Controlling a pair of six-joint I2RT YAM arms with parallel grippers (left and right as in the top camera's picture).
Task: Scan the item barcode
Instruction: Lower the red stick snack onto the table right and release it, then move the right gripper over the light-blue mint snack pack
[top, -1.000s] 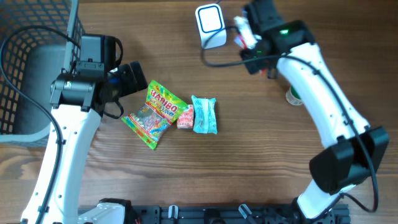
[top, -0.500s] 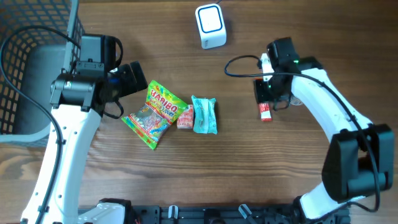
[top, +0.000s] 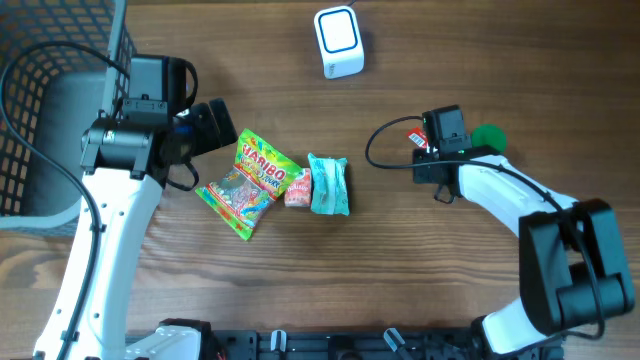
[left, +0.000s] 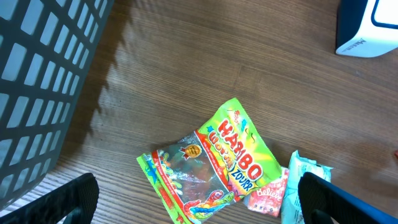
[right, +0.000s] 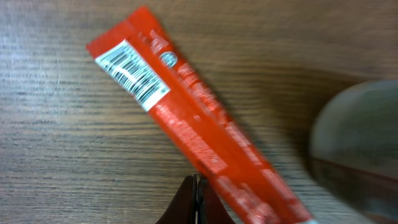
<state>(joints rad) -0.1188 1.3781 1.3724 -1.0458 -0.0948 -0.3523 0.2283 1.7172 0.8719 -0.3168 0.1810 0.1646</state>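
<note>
Dark right gripper clamped shut on red stick packet, barcode up, withdrawn from white scanner down to bench beside green object; probably scanned already. Left gripper wide open above Haribo bag.

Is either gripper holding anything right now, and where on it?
The right gripper is shut on the red stick packet, apparently pinching one long edge about midway; the barcode end sticks out free. The left gripper is open and empty.

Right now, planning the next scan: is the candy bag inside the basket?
No, the candy bag lies on the wooden table, outside the basket.
</note>
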